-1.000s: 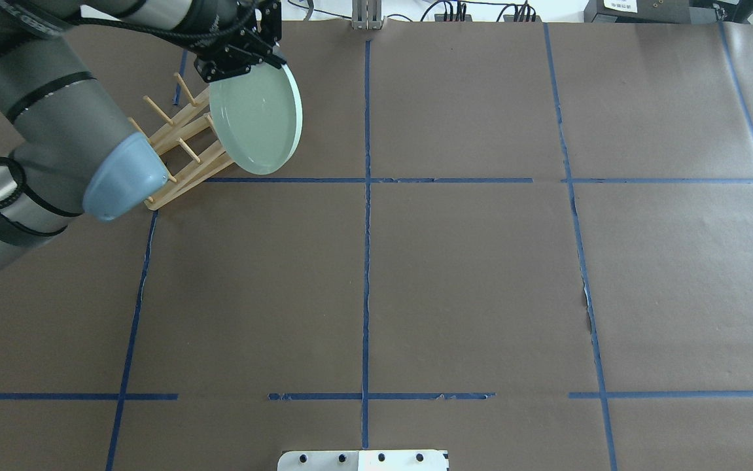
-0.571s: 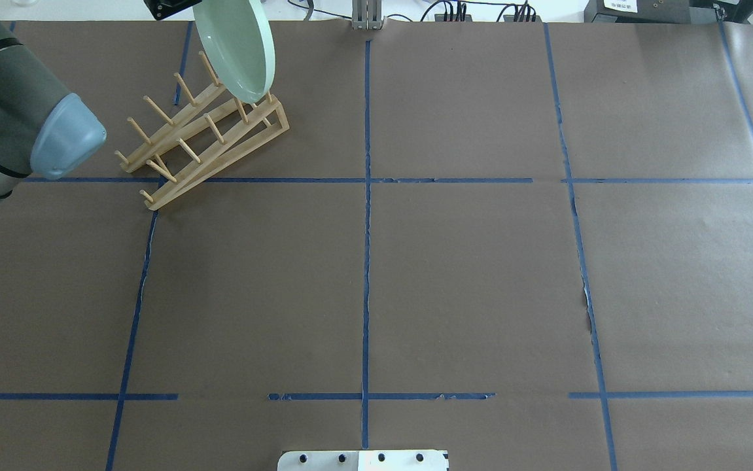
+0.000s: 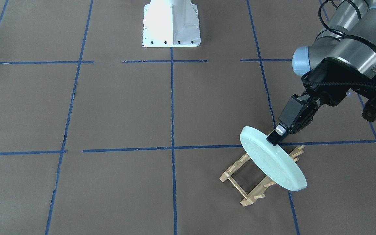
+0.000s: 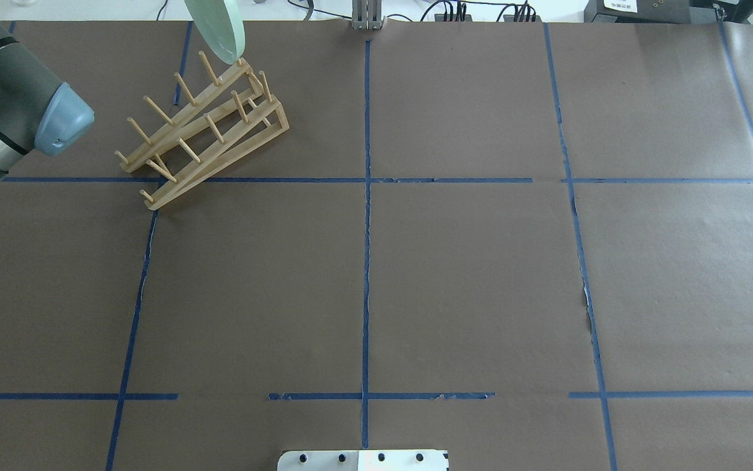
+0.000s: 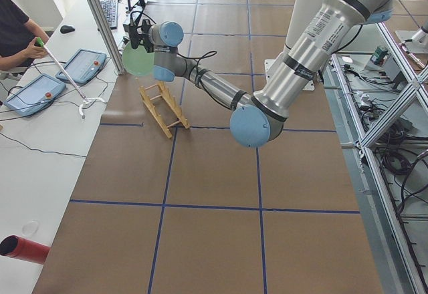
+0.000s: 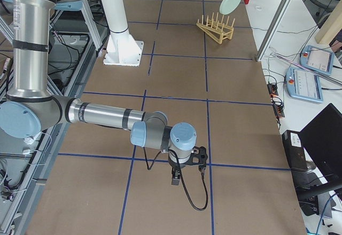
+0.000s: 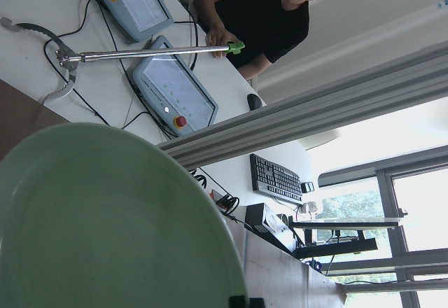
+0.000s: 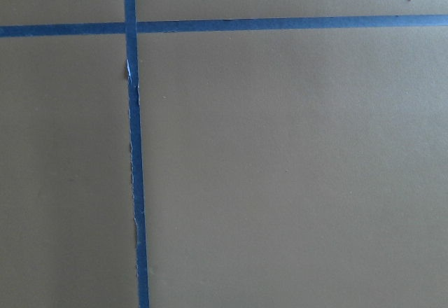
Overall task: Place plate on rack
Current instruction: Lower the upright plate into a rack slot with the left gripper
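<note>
My left gripper (image 3: 274,138) is shut on the upper rim of the pale mint-green plate (image 3: 272,161). It holds the plate tilted on edge in the air above the far end of the wooden rack (image 3: 240,187). In the overhead view only the plate's lower part (image 4: 218,29) shows at the top edge, just beyond the rack (image 4: 203,131). The plate fills the lower left of the left wrist view (image 7: 105,217). My right gripper (image 6: 175,177) hangs low over bare table, far from the rack; I cannot tell whether it is open or shut.
The robot's white base plate (image 3: 171,23) is at the table's near side. An operator (image 7: 266,14) holds a long pole (image 7: 147,52) by the tablets (image 5: 33,92) beyond the far edge. A metal post (image 4: 366,16) stands at that edge.
The left arm has carried the plate away from the rack's middle towards the far table edge and higher. The plate has turned more edge-on. The rack now shows uncovered.
</note>
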